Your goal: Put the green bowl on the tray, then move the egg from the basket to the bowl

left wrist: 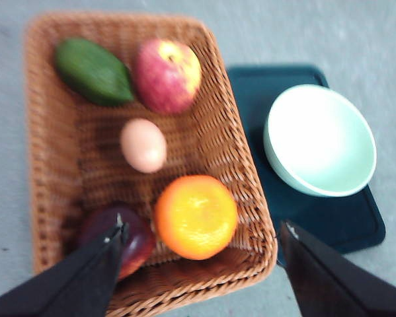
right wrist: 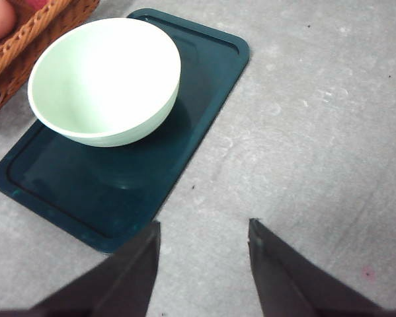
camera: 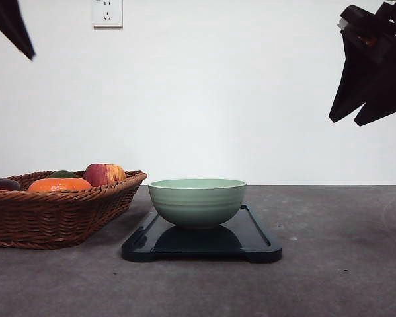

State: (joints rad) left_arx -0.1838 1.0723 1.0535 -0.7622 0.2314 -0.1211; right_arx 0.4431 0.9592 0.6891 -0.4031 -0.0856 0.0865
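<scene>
Left pincer (left wrist: 201, 241): open, empty, high over basket (left wrist: 237, 165). Right pincer (right wrist: 204, 234): open, raised beside tray (right wrist: 211, 59). Green bowl (camera: 197, 201): seated on tray. Egg (left wrist: 143, 145): mid-basket, among fruit. Step in hand: egg transfer. Next: descend, straddle egg, close gently.

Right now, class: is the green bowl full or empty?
Empty. The bowl shows a bare pale inside; the egg lies in the basket.

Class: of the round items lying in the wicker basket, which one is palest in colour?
The egg, lying mid-basket: pale beige, unlike the red-yellow apple, bright orange and dark purple fruit.
</scene>
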